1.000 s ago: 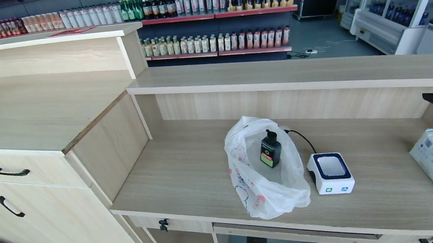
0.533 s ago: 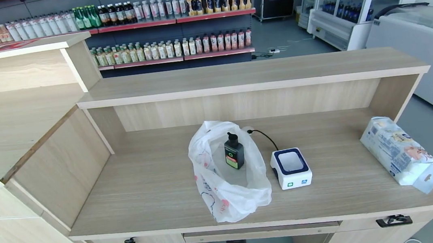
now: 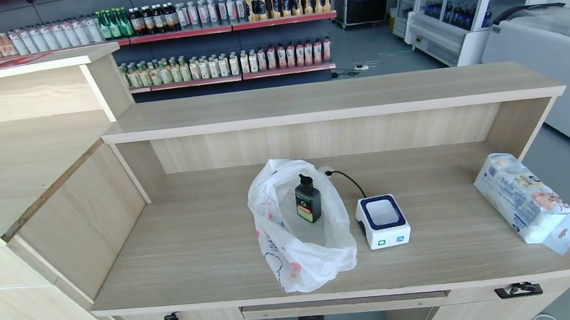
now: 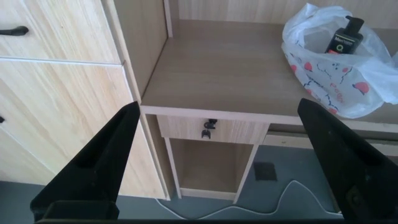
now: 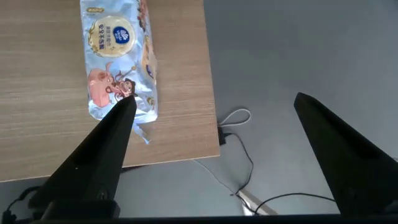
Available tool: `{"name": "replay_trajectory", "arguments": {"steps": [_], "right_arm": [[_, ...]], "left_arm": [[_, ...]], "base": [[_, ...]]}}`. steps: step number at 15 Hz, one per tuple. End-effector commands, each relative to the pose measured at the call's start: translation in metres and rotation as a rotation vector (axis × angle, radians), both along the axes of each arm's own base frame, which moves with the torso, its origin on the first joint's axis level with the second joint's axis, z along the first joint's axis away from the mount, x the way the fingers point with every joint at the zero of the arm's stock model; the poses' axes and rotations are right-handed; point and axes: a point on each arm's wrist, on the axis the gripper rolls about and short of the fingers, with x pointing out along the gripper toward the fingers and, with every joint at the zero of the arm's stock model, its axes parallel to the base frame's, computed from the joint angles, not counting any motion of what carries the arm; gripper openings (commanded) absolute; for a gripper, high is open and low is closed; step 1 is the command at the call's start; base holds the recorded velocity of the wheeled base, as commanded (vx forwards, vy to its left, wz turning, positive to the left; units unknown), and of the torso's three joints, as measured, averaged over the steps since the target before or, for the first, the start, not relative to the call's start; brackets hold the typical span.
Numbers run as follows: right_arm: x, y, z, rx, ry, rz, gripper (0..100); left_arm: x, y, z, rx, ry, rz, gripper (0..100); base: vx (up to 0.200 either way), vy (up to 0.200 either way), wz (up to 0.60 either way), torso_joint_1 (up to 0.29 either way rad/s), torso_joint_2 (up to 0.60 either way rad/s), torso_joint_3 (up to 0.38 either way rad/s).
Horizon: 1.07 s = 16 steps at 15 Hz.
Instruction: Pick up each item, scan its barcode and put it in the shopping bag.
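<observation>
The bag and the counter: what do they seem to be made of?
Bag: thin plastic film, slightly glossy and half-clear; it crinkles and sags. Counter: pale wood grain, matte; likely laminate board, though solid wood is possible.

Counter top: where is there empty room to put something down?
The biggest bare patch of the counter lies between its left side wall and the shopping bag. Another lies between the scanner and the white pack at the right end. The middle is crowded: bag, with a black bottle inside, and scanner sit close together.
</observation>
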Motion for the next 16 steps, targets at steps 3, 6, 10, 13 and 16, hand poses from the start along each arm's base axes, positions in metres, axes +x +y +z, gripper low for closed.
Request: {"name": "replay_trajectory", "arguments": {"steps": [3, 6, 10, 13, 16], "right_arm": [[0.014, -0.011, -0.041, 0.106, 0.052, 0.028, 100], [0.027, -0.004, -0.052, 0.201, 0.031, 0.100, 100], [0.048, 0.002, -0.058, 0.247, -0.017, 0.130, 100], [0.060, -0.001, -0.066, 0.242, -0.010, 0.138, 100], [0.070, -0.009, -0.076, 0.249, -0.005, 0.135, 100]], "left_arm": [[0.000, 0.000, 0.000, -0.001, 0.000, -0.001, 100], [0.000, 0.000, 0.000, -0.001, 0.000, 0.001, 100], [0.000, 0.000, 0.000, -0.001, 0.000, 0.001, 100], [0.000, 0.000, 0.000, -0.001, 0.000, 0.001, 100], [0.000, 0.000, 0.000, -0.001, 0.000, 0.001, 100]], "base": [[0.000, 0.000, 0.00, 0.000, 0.00, 0.000], [0.000, 0.000, 0.00, 0.000, 0.00, 0.000], [0.000, 0.000, 0.00, 0.000, 0.00, 0.000], [0.000, 0.000, 0.00, 0.000, 0.00, 0.000], [0.000, 0.000, 0.00, 0.000, 0.00, 0.000]]}}
